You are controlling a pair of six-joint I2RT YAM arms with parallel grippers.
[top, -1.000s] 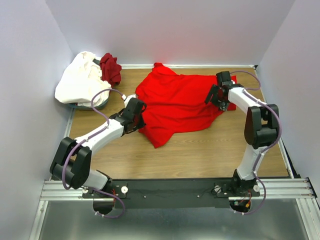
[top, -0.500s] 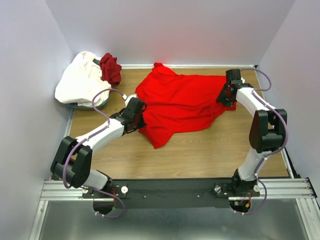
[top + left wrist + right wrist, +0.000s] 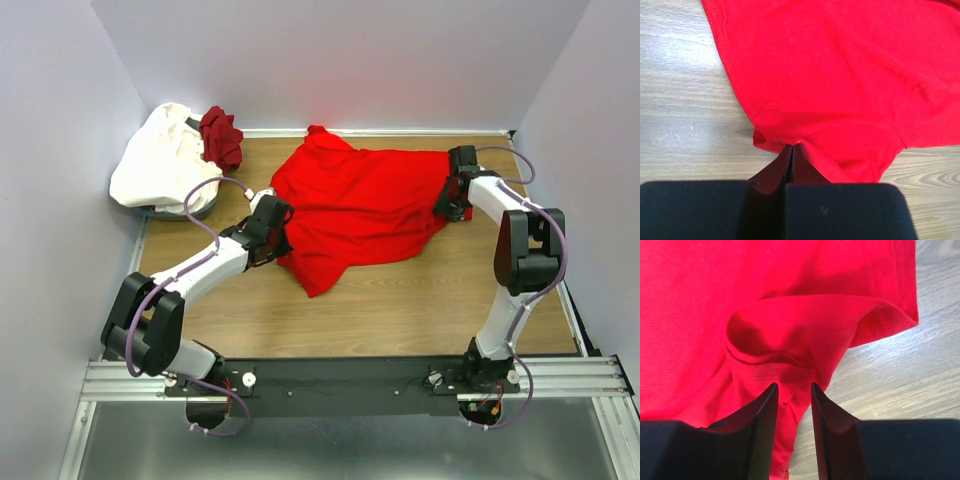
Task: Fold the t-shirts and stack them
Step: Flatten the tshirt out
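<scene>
**Red shirt [image 3: 360, 205]: clamped on the left, only straddled on the right**

Lies rumpled across the far middle of the table [image 3: 400, 310], well apart from the white shirt [image 3: 155, 165] and maroon shirt [image 3: 220, 135] heaped in the far left corner. Not flat yet, let alone folded, so probably at the spread-it-out step.

Left gripper [image 3: 791, 150]: squeezed fully together on the left edge of the cloth, no gap showing, with a little pucker of fabric right at the tips. Reads like an anchor hold, there to keep that side from sliding once the other end gets tugged.

Right gripper [image 3: 792, 390]: sits low over the right end, just where a sleeve has curled into a hollow fold. Narrow gap between the jaws, red cloth in the gap, nothing visibly pinched. Can't tell from the wrist view if there's any real bite.

Makes sense as a setup: one hold per end, opposite sides, so a pull apart would take out the wrinkles.

Worth watching: catching only the top layer of that curled sleeve, which would drag the fold along instead of opening it.
</scene>
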